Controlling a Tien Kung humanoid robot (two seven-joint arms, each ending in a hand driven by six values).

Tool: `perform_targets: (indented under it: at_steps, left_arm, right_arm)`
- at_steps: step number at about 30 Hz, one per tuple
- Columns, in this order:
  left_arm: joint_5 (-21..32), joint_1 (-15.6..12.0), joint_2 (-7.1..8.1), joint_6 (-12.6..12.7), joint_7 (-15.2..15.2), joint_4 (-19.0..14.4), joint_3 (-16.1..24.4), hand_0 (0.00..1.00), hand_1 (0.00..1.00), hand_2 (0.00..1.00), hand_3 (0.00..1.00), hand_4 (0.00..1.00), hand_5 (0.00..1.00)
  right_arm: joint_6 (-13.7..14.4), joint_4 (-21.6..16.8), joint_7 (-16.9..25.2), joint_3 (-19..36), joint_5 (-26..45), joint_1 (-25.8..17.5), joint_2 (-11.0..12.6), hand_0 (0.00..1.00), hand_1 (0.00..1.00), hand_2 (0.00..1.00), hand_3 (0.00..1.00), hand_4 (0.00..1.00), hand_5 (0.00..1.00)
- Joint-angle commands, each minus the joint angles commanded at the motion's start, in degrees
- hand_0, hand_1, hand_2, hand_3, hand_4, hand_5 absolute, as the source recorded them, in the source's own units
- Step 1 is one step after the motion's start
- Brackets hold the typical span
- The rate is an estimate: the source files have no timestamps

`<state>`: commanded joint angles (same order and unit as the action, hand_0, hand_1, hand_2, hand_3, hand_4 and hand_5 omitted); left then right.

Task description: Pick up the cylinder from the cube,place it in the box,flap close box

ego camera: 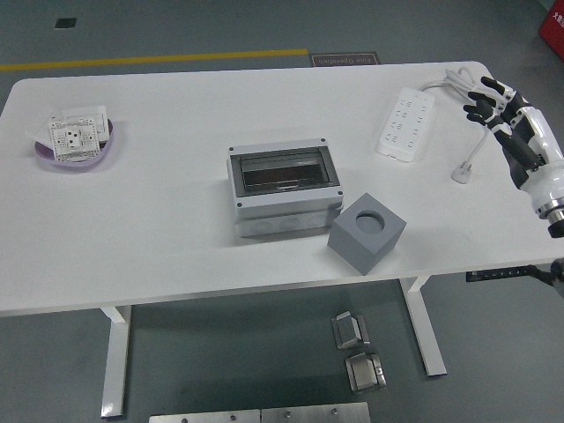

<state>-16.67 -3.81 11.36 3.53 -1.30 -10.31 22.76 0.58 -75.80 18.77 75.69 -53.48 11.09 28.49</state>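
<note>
Nothing left, seemingly: cube (pixel 367 233) hole empty, box (pixel 284 190) flap closed, both well left of released, empty right hand (pixel 499 110).

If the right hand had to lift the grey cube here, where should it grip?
Across two opposite side faces, from above and the right. The grey cube sits turned, a corner toward the near edge, so the right hand would likely need to rotate; the box stands close on its left.
</note>
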Motion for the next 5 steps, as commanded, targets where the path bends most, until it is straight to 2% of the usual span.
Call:
perform_targets:
  at_steps: [5]
  left_arm:
    - [-0.71,0.23,-0.44,-0.10,0.19,0.00,0.71,0.662,0.631,0.523,0.566,0.511,0.188]
  right_arm:
    - [-0.10,-0.17,0.18,0.01,0.49,0.24,0.62,0.794,0.746,0.796,0.860,0.862,0.549]
